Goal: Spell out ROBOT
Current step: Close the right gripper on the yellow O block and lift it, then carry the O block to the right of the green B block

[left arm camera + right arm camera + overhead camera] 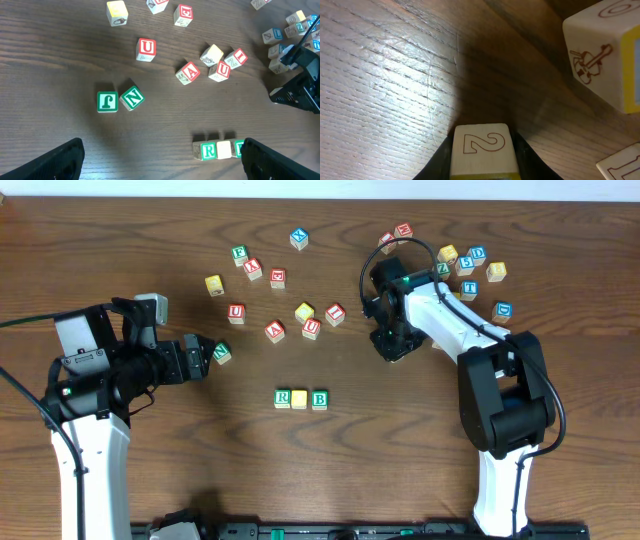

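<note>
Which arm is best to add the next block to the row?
Right. The right gripper grips a yellow-edged cube; the left gripper sits open and empty by the N cube.

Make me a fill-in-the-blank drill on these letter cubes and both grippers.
1. The row near the middle of the table reads R cube, yellow cube, then green letter ___.
2. The right gripper is closed on a pale cube marked ___.
3. The left gripper has its jaws ___.
4. The green cube nearest the left gripper shows the letter ___.
Missing words: B; 2; open; N
</note>
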`<state>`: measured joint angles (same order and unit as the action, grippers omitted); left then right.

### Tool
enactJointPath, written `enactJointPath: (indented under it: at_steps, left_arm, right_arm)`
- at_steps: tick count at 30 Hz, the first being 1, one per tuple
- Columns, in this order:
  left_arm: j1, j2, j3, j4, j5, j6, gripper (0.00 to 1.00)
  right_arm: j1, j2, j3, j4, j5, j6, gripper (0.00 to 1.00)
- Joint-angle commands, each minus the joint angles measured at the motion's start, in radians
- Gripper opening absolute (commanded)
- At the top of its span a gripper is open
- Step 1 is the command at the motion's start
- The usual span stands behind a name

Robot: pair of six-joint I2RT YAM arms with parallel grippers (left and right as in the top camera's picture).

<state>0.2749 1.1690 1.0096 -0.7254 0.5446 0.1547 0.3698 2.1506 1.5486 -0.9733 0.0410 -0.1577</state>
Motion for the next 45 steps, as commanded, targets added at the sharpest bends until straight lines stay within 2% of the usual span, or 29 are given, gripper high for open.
enactJointPath:
  at_steps: [1, 4, 6, 13, 16, 21, 26, 34, 38, 45]
  left_arm:
    - [0.005, -0.002, 0.018, 0.000, 0.005, 0.006, 0.98]
    - [0.005, -0.002, 0.018, 0.000, 0.005, 0.006, 0.98]
    - [0.005, -0.002, 0.018, 0.000, 0.005, 0.006, 0.98]
    - [0.005, -0.002, 0.018, 0.000, 0.005, 0.006, 0.98]
    - [0.005, -0.002, 0.018, 0.000, 0.005, 0.006, 0.98]
    - [0.005, -0.002, 0.018, 0.000, 0.005, 0.006, 0.98]
    - [0.005, -0.002, 0.018, 0.000, 0.005, 0.006, 0.98]
    - [0.005, -0.002, 0.018, 0.000, 0.005, 0.006, 0.98]
    - [0.005, -0.002, 0.018, 0.000, 0.005, 0.006, 0.98]
    - [0.005, -0.002, 0.018, 0.000, 0.005, 0.006, 0.98]
  right_arm:
    - [-0.003, 0.011, -0.011, -0.008, 0.013, 0.025, 0.16]
    - [-0.002, 0.001, -0.011, -0.006, -0.014, 0.076, 0.04]
    - [-0.002, -0.014, -0.011, -0.009, -0.093, 0.077, 0.01]
    - [0.034, -0.168, -0.011, -0.020, -0.134, 0.283, 0.01]
    - [0.074, -0.242, -0.013, -0.063, -0.060, 0.375, 0.01]
    - [0.312, -0.387, -0.106, -0.094, 0.130, 0.561, 0.01]
    - [0.492, -0.421, -0.297, 0.054, 0.175, 0.729, 0.01]
    - [0.501, -0.421, -0.351, 0.097, 0.220, 0.855, 0.01]
    - [0.502, -0.421, -0.351, 0.109, 0.273, 0.994, 0.01]
    - [0.502, -0.420, -0.371, 0.155, 0.301, 1.055, 0.01]
